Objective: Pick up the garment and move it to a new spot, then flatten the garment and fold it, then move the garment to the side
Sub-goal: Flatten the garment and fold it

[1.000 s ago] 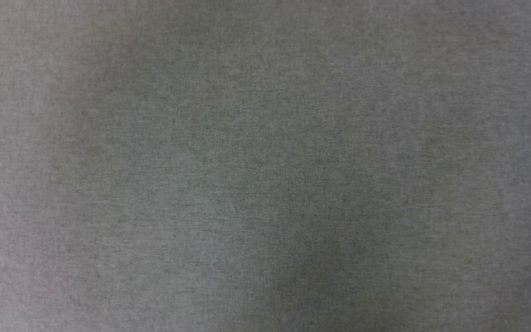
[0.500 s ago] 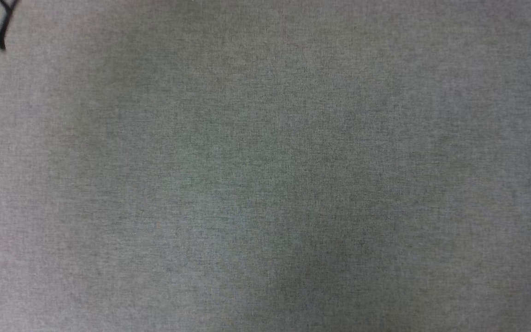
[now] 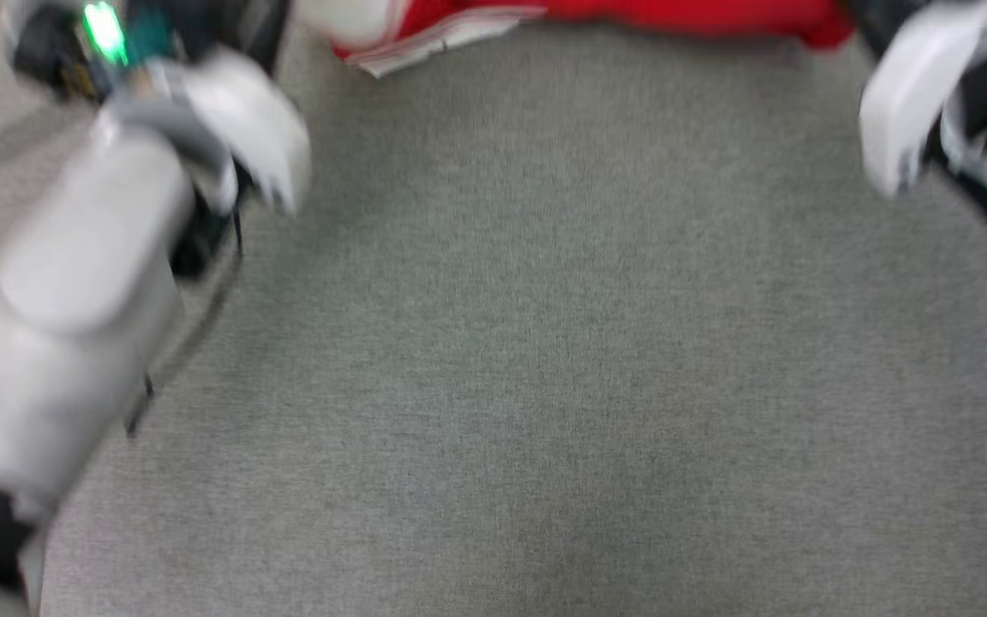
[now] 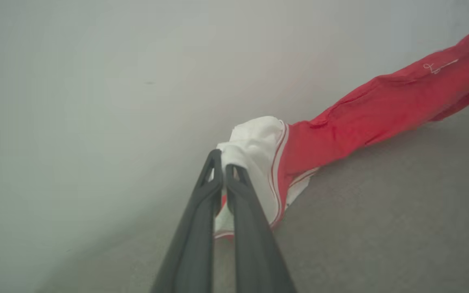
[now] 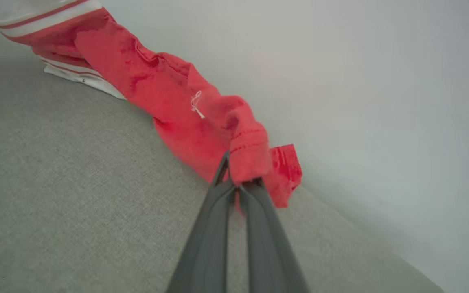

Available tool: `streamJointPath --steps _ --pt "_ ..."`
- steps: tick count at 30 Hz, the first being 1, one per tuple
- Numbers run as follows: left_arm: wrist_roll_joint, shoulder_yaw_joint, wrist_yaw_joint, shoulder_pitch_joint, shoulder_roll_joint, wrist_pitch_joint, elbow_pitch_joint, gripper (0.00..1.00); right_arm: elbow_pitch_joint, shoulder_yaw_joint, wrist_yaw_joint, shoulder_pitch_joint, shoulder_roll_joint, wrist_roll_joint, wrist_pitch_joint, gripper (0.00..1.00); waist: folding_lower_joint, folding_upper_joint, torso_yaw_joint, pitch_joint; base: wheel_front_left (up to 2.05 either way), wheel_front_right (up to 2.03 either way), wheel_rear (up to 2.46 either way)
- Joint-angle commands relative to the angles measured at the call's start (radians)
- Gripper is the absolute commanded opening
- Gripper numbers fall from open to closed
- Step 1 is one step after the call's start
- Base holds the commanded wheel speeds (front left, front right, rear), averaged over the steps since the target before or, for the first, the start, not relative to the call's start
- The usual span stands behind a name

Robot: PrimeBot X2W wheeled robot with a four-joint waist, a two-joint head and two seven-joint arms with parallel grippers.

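Red garment, pinched at its sleeve by the left pincer and at its hem by the right pincer, could be pulled free if stretched harder.

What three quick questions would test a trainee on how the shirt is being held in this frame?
1. True or false: the left gripper is shut on the white sleeve of the garment.
2. Pick one: the right gripper pinches A) striped trim, B) a red stitched edge, C) nothing.
3. Fill in: the small mark on the red fabric is ___.

Key: 1 true; 2 B; 3 white.
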Motion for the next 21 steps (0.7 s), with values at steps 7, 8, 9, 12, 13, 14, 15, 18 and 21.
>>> streamJointPath --steps 7,8,9,12,13,14,15,18,21 --pt "-0.067 -0.036 0.08 0.349 0.113 0.013 -0.212 0.0 -0.079 0.058 -0.001 0.244 -0.084 0.079 -0.04 0.0 0.0 0.0 -0.002 -0.138 0.0 0.0 0.0" --pt "-0.079 -0.036 0.095 0.394 0.132 0.018 -0.244 0.0 -0.089 0.064 -0.001 0.274 -0.095 0.092 -0.041 0.0 0.0 0.0 -0.003 -0.153 0.0 0.0 0.0" --pt "-0.087 -0.04 0.112 0.439 0.154 0.021 -0.28 0.0 -0.101 0.069 -0.001 0.304 -0.109 0.103 -0.042 0.0 0.0 0.0 -0.002 -0.169 0.0 0.0 0.0" --pt "-0.107 -0.053 0.141 0.527 0.19 0.038 -0.348 0.0 -0.127 0.084 -0.001 0.355 -0.136 0.117 -0.035 0.0 0.0 0.0 0.0 -0.2 0.0 0.0 0.0" --pt "-0.119 -0.058 0.157 0.571 0.206 0.046 -0.382 0.0 -0.139 0.089 -0.001 0.38 -0.149 0.126 -0.03 0.0 0.0 0.0 0.0 -0.215 0.0 0.0 0.0" --pt "-0.129 -0.066 0.172 0.611 0.224 0.056 -0.418 0.0 -0.151 0.092 -0.001 0.404 -0.161 0.133 -0.029 0.0 0.0 0.0 0.0 -0.231 0.0 0.0 0.0" --pt "-0.14 -0.072 0.19 0.651 0.241 0.064 -0.452 0.0 -0.162 0.094 -0.001 0.428 -0.173 0.14 -0.026 0.0 0.0 0.0 0.0 -0.246 0.0 0.0 0.0" --pt "-0.17 -0.087 0.245 0.764 0.289 0.085 -0.555 0.0 -0.189 0.095 -0.001 0.499 -0.205 0.161 -0.019 0.0 0.0 0.0 0.001 -0.289 0.0 0.0 0.0" --pt "-0.2 -0.104 0.294 0.865 0.334 0.1 -0.644 0.0 -0.223 0.102 -0.001 0.567 -0.235 0.177 0.002 0.0 0.0 0.0 0.006 -0.327 0.0 0.0 0.0"
